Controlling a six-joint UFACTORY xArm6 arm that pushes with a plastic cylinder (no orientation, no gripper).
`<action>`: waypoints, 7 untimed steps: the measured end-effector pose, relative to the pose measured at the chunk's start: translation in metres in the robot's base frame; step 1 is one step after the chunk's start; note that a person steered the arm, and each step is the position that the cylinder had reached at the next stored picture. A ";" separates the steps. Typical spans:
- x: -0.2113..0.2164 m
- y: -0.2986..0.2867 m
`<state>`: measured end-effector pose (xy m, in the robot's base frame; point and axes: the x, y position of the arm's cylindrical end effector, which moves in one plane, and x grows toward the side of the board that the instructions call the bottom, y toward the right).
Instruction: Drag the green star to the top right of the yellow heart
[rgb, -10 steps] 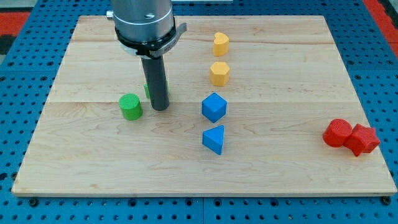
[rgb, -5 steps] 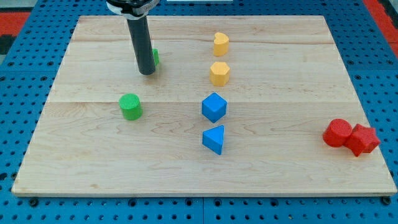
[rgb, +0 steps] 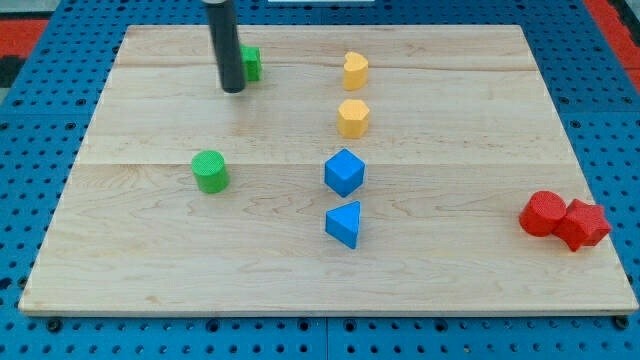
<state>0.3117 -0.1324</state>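
The green star (rgb: 251, 63) lies near the view's top left of the wooden board, mostly hidden behind my rod. My tip (rgb: 233, 89) rests on the board just below and left of the star, touching or nearly touching it. The yellow heart (rgb: 355, 70) sits near the top centre, well to the right of the star. Only a small green edge of the star shows, so its shape is hard to make out.
A yellow hexagon (rgb: 353, 117) lies below the heart, then a blue cube (rgb: 344, 172) and a blue triangle (rgb: 344, 223). A green cylinder (rgb: 210, 171) sits at left. Two red blocks (rgb: 565, 220) touch near the right edge. The wooden board (rgb: 480, 120) lies on a blue pegboard.
My tip has moved steadily toward the view's top, and the green star has slid up the board ahead of it. The other blocks have not moved.
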 end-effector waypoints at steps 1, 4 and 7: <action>-0.037 0.010; -0.081 0.081; -0.101 0.154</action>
